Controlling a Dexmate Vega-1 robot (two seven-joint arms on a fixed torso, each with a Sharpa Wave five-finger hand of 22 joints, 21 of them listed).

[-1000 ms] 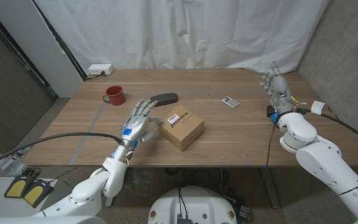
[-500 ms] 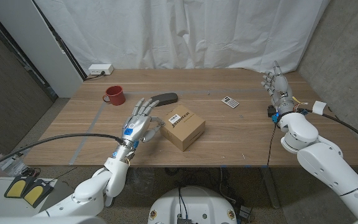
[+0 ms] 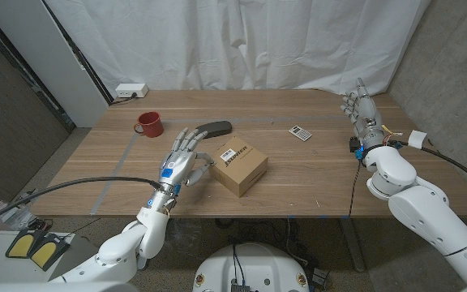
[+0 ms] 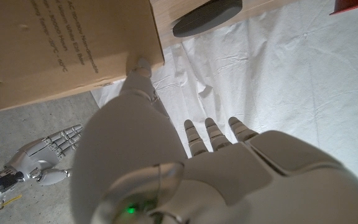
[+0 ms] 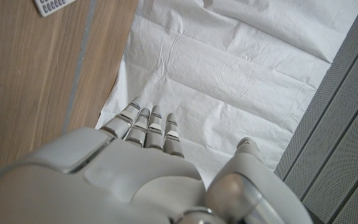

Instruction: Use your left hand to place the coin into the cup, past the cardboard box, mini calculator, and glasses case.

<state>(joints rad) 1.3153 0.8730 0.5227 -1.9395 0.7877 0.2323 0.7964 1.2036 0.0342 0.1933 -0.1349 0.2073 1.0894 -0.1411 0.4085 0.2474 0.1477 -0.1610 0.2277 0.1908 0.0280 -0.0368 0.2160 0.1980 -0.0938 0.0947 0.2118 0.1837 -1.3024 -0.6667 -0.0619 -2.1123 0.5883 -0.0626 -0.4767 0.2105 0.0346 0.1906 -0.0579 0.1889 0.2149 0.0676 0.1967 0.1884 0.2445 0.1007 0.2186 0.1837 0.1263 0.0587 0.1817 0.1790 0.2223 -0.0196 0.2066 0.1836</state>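
hands first: our left hand (image 3: 182, 160) hovers just beside the cardboard box (image 3: 239, 165), fingers spread and stretched forward, thumb close to the box's near-left side; whether it touches we cannot tell. we see nothing pinched in it, and we cannot make out the coin in any view, so whether it is already carried stays unclear. our right hand (image 3: 362, 111) stands upright at the table's (image 3: 314, 174) far right edge, fingers apart, holding nothing. the red cup (image 3: 147, 124) sits far left, the dark glasses case (image 3: 214, 128) between it and the box, the mini calculator (image 3: 300, 133) well to the right. we judge the step as early: next we need to locate the coin, then travel toward the cup.
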